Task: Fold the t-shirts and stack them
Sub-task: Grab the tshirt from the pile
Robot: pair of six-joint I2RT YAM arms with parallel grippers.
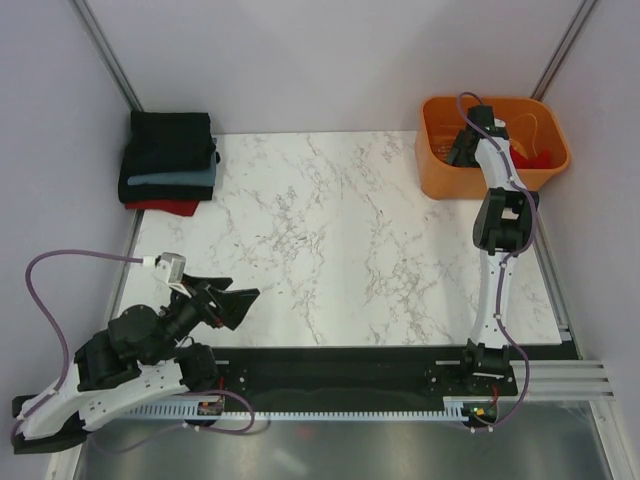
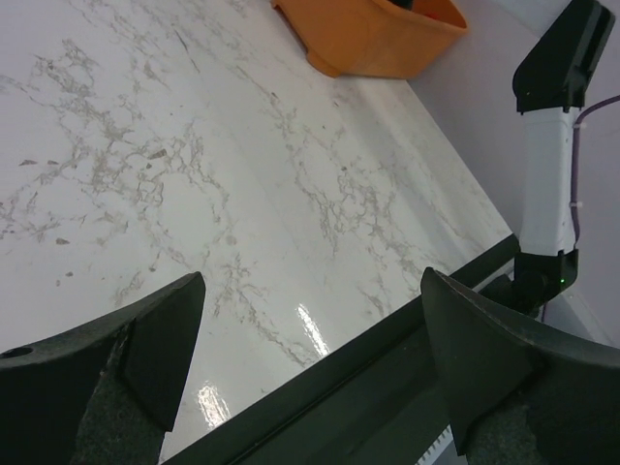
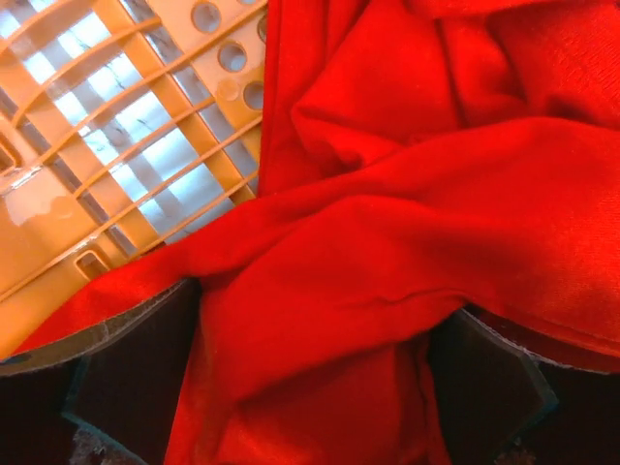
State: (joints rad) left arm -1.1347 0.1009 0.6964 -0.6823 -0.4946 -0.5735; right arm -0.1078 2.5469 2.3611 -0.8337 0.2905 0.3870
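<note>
A bright red t-shirt [image 3: 436,194] lies crumpled inside the orange basket [image 1: 440,175] at the far right; a bit of it shows in the top view [image 1: 530,155]. My right gripper [image 1: 465,145] reaches down into the basket. In its wrist view its jaws [image 3: 310,358] stand wide apart with a bunched fold of the red cloth between them. A stack of folded shirts sits at the far left: black [image 1: 172,135], slate-blue [image 1: 185,178] and red [image 1: 165,206]. My left gripper [image 1: 240,300] is open and empty above the table's near left part.
The basket's slatted wall [image 3: 126,116] is close to the left of my right fingers. The white marble table [image 1: 330,230] lies between stack and basket. A black rail runs along the near edge [image 2: 387,349]. The right arm's upright link [image 2: 547,184] shows in the left wrist view.
</note>
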